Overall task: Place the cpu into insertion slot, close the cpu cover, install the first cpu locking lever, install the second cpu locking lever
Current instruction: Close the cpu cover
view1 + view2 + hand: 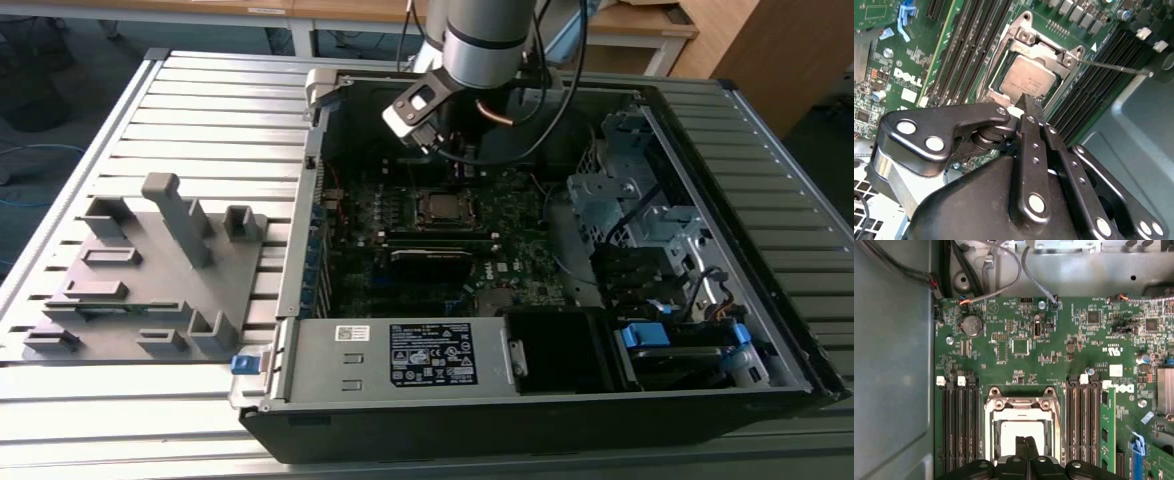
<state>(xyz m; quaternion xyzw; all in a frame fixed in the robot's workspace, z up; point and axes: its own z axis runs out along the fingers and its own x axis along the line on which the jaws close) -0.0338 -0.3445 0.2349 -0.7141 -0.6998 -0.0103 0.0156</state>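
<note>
Hanging over the cpu (1026, 80), jaws together, lever (1114, 66) sticking out

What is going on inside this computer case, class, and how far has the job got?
A robot arm reaches into the open computer case. Its gripper, fingers shut, is right over the cpu. The cpu lies in the insertion slot, and the cpu cover appears to be down around it. One thin locking lever juts out to the side, seemingly not latched.

The cpu (1029, 77) lay in the insertion slot (997, 437), the cpu cover (1049, 50) around it, memory slots (959, 425) on both sides, inside the computer case (534, 430).
</note>
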